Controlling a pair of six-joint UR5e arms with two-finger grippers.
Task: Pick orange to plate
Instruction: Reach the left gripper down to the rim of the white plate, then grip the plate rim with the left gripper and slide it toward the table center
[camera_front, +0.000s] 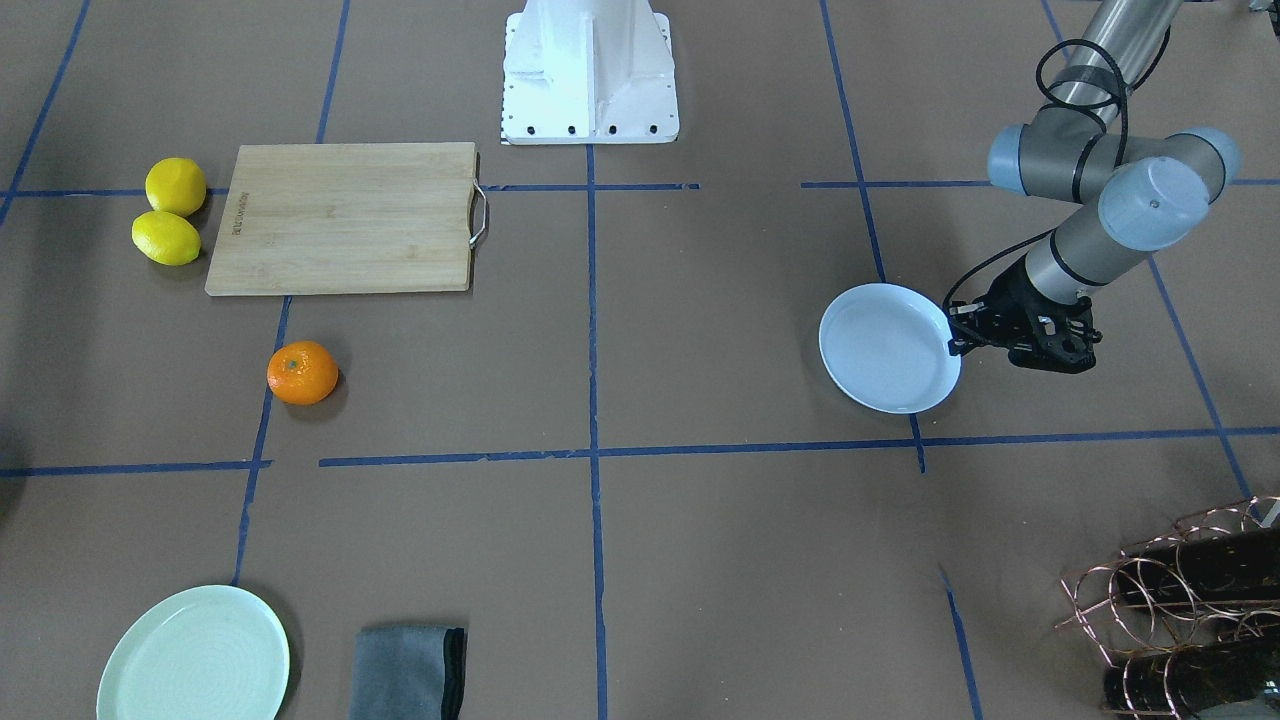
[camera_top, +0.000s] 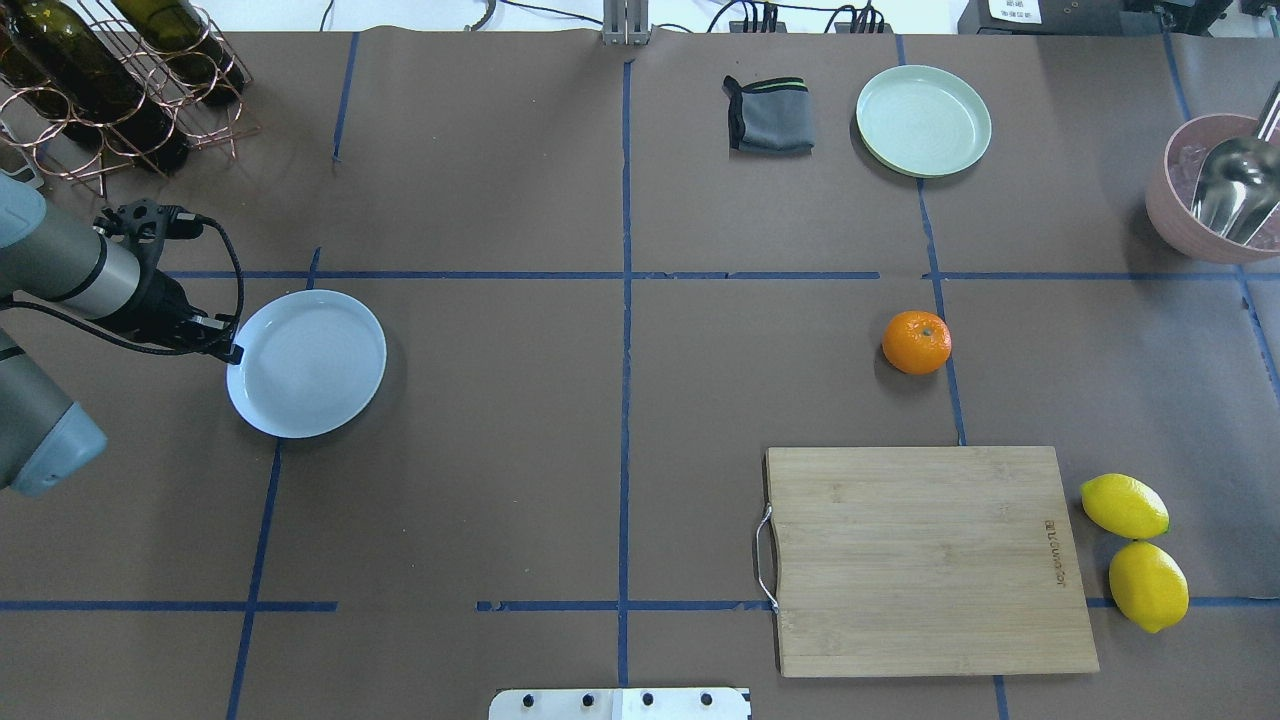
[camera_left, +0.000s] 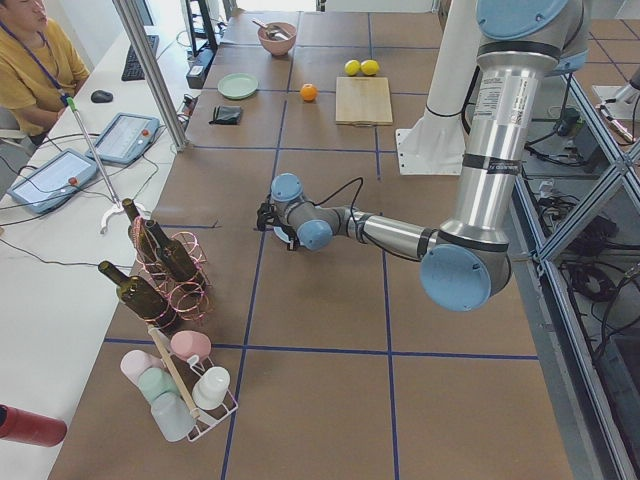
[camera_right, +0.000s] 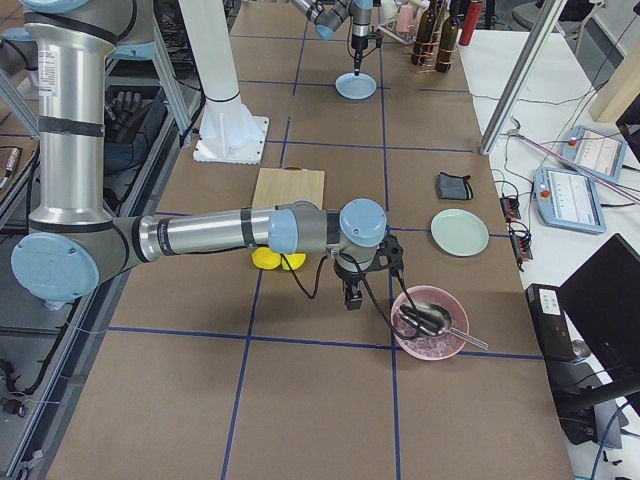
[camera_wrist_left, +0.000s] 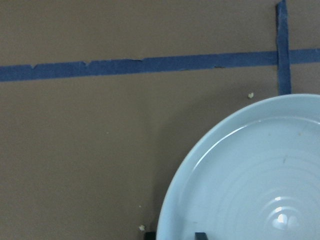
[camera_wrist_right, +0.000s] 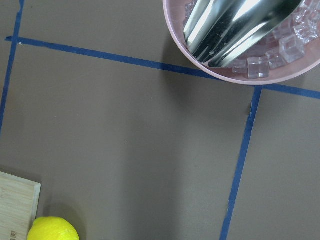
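Note:
The orange (camera_top: 916, 342) rests on the brown table, beyond the cutting board and far from both arms; it also shows in the front view (camera_front: 302, 373). The white plate (camera_top: 310, 365) lies on the robot's left side of the table. My left gripper (camera_top: 232, 350) sits at its left rim. In the left wrist view one fingertip (camera_wrist_left: 200, 235) is inside the rim and the other outside, shut on the plate (camera_wrist_left: 250, 175). My right gripper (camera_right: 352, 298) hangs above bare table between the lemons and a pink bowl; it is wide open.
A wooden cutting board (camera_top: 930, 560) lies near the robot, with two yellow lemons (camera_top: 1124, 506) beside it. A pink bowl (camera_top: 1180, 215) holds ice and a metal scoop. A mint-green plate (camera_top: 923, 120) and a grey cloth (camera_top: 770, 115) sit at the far edge. A wine rack (camera_top: 100, 80) stands beyond the left arm.

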